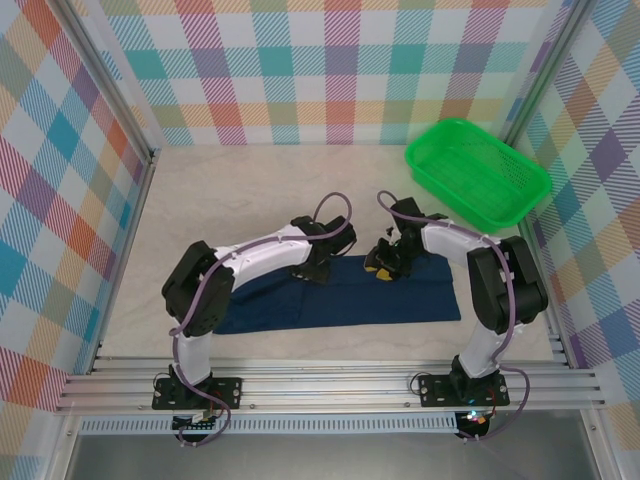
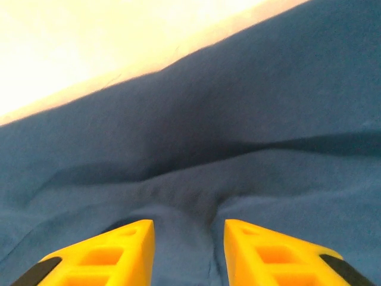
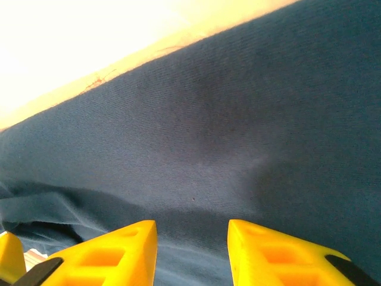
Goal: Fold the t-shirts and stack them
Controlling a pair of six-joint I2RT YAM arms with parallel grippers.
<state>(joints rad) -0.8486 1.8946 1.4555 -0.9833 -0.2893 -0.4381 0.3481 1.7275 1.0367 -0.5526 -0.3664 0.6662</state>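
Top view: navy t-shirt [image 1: 340, 300] lies flat on the pale tabletop [image 1: 270, 190] as a long folded band, between the two arm bases and toward the near edge. Both arms bend inward over its far edge. Left claw [image 1: 318, 270] points down at the cloth left of centre; right claw [image 1: 382, 268] just beside it, to the right, also down on the cloth. Green plastic basket [image 1: 478, 170] sits well apart in the far right corner.

Left wrist view: left claw [image 2: 189, 241] spread partway, with a raised pucker of navy cloth running up into the gap. Can't tell whether the cloth is pinched. Bright tabletop [image 2: 89, 36] beyond the hem.

Right wrist view: right claw [image 3: 191, 244] spread partway over smooth navy cloth, with a shallow crease just ahead of the tips. Tabletop [image 3: 71, 36] beyond the edge.
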